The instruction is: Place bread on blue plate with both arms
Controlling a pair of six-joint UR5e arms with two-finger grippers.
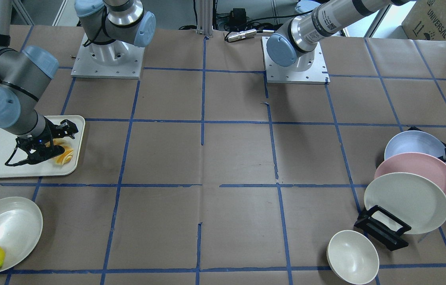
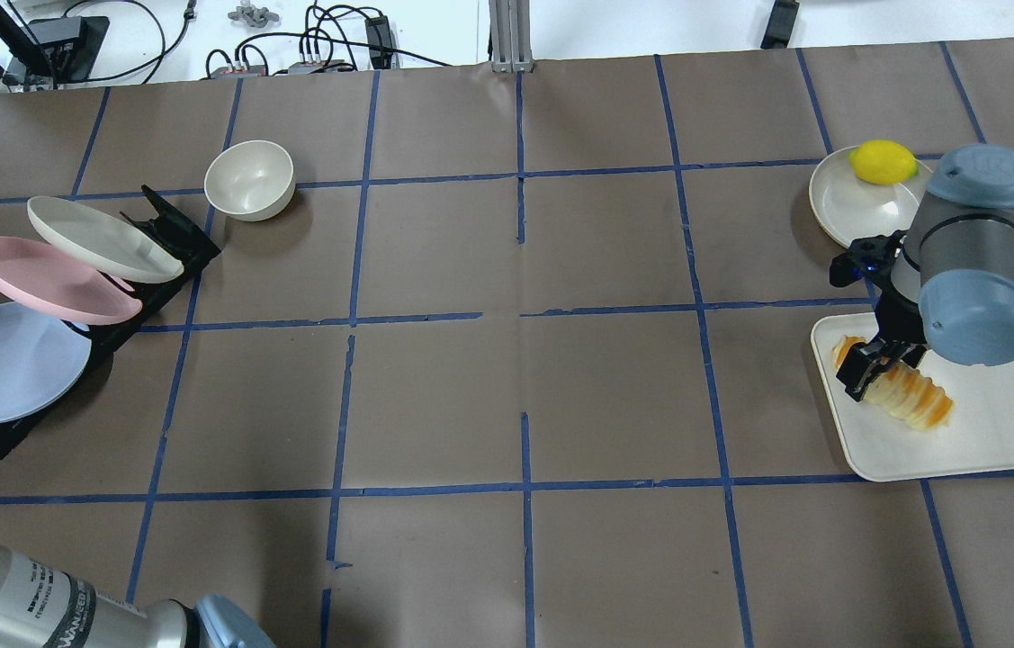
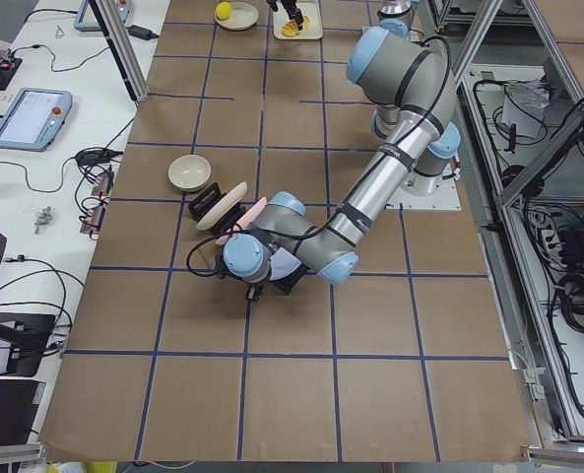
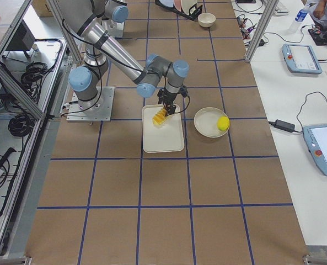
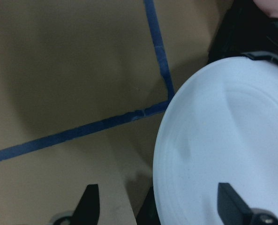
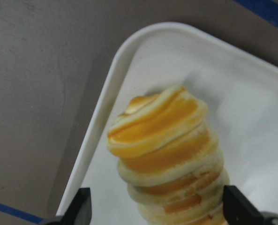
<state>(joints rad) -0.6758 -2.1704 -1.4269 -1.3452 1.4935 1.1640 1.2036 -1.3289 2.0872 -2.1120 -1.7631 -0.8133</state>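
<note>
My right gripper gapes around the bread at the tray edge; left gripper, spread too, straddles the blue plate rim, I think.

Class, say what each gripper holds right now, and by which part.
Nothing yet: the right gripper stands open astride the bread, and the left gripper is open at the blue plate's rim.
</note>
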